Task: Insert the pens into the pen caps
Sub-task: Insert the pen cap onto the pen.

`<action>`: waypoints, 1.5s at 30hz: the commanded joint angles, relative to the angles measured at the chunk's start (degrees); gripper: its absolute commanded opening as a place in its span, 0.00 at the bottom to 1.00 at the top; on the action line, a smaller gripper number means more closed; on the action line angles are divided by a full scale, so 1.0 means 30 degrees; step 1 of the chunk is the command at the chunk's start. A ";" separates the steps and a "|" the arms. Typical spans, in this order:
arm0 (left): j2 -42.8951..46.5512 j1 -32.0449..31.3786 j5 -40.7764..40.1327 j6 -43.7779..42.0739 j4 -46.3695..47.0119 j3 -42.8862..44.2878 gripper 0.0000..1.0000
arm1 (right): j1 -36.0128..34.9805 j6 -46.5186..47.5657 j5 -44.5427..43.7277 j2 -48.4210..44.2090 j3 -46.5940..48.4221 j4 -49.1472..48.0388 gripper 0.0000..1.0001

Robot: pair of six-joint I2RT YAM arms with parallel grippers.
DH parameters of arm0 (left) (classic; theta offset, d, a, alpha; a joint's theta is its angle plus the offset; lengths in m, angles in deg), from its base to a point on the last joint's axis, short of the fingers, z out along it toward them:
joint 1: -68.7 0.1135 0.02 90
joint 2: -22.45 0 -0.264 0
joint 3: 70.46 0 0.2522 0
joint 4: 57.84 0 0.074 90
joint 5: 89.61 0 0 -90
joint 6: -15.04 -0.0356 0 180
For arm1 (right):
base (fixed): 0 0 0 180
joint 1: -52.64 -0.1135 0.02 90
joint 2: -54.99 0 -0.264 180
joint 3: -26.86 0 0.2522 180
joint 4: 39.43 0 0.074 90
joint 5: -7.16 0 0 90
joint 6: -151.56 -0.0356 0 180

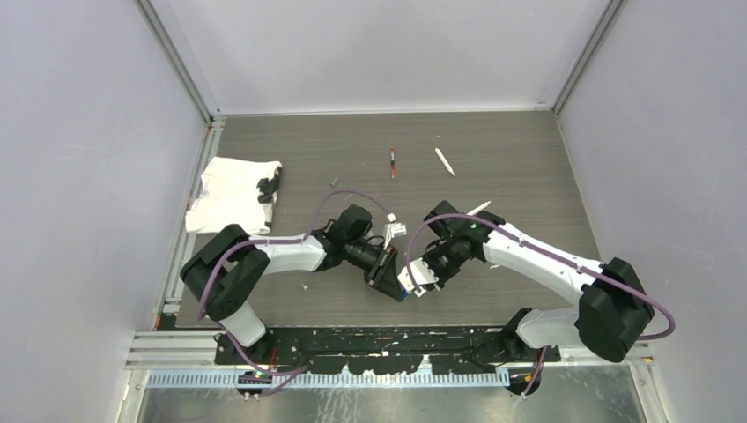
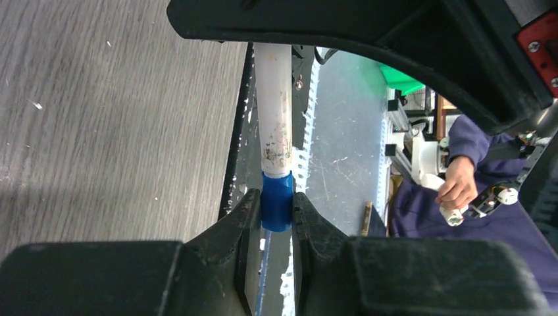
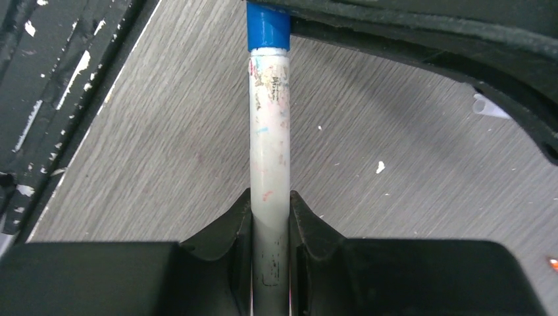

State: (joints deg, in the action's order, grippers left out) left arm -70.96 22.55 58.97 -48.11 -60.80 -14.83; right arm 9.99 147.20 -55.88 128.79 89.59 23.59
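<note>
left pincer (image 2: pixel 277 209): nearly closed, clamped on blue cap (image 2: pixel 276 197)
right pincer (image 3: pixel 270 212): nearly closed, gripping white pen (image 3: pixel 269 145) by its barrel
join: pen end sits in cap mouth, in line, held over table (image 1: pixel 528 176) near front edge
loose: red-ended pen (image 1: pixel 392 162), plain pen (image 1: pixel 445 161) lie apart at far side
cloth (image 1: pixel 231 194): far left of table

The table (image 1: pixel 511 176) looks like matt grey wood-grain laminate, a bit flecked. The pen (image 3: pixel 270 131) is white plastic, scuffed and ink-smudged, while the blue cap (image 2: pixel 277 201) is smoother, cleaner plastic. The fingers (image 2: pixel 316 230) on the left gripper (image 2: pixel 277 197) look like matt black moulded plastic. There's a soft, crumpled white cloth (image 1: pixel 231 194) at ten o'clock.
</note>
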 commanded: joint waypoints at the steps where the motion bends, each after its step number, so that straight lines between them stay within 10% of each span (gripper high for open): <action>1: 0.0327 0.0490 -0.1801 0.1617 0.4355 0.0361 0.04 | -0.0229 -0.2597 0.3489 0.0546 0.1034 0.0038 0.01; 28: 0.9534 0.4007 -0.8847 0.3332 0.4605 -0.2122 0.68 | 0.6171 -0.5891 0.9448 -0.1076 0.2100 0.1127 0.01; 34: 1.1607 0.3987 -1.1693 0.4104 0.7534 -0.3053 0.89 | 0.8392 -1.2571 1.2496 -0.1977 0.2111 -0.1639 0.01; 45: 1.1562 0.2797 -1.6283 0.6757 1.3388 -0.3491 0.88 | 0.9477 -3.2512 1.3645 -0.2133 -0.0394 -1.5612 0.01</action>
State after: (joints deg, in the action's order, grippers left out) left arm -36.40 33.72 18.23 -28.54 -30.83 -25.52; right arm 38.03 78.70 -15.78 123.44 90.84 -1.46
